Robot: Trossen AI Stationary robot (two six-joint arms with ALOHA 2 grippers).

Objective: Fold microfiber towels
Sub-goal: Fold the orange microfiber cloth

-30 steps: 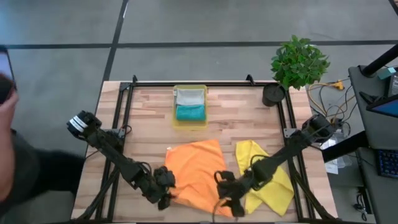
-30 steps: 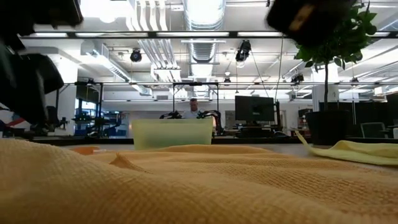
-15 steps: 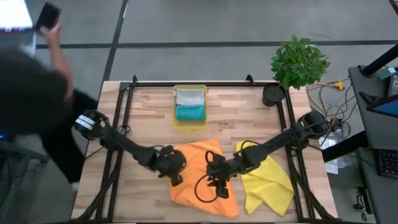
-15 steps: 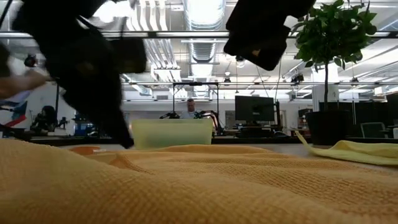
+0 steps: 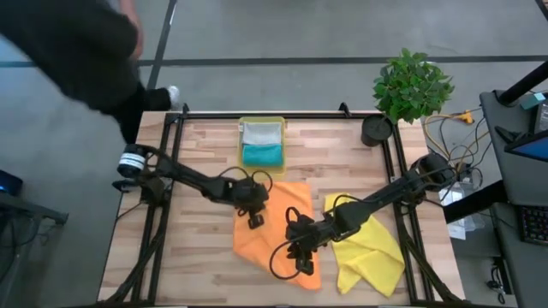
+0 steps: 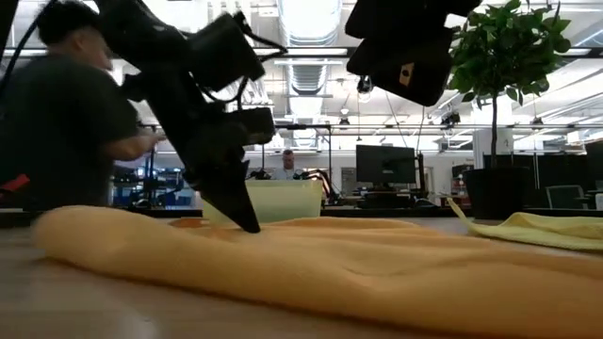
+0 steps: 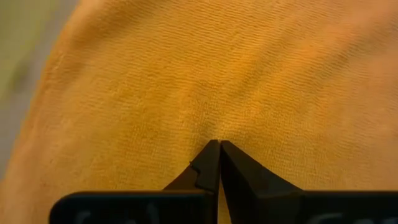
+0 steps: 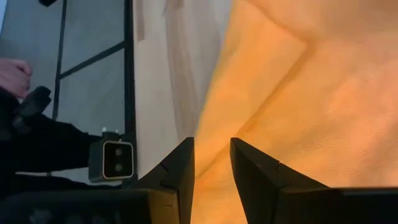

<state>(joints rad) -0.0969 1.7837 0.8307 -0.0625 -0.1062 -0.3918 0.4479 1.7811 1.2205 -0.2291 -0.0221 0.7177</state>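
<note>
A person (image 5: 77, 43) stands at the table's far left corner. The left gripper (image 5: 254, 220) has its fingers fully closed, pinching the upper left part of the orange towel (image 5: 287, 227), which lies at the middle of the wooden table (image 5: 197, 248), partly folded. The right gripper (image 5: 300, 259) stands above this towel's near edge; if it holds cloth, I cannot tell. The towel looks light and soft, so take it at corners. The yellow towel (image 5: 377, 252) lies just beside, on the right.
</note>
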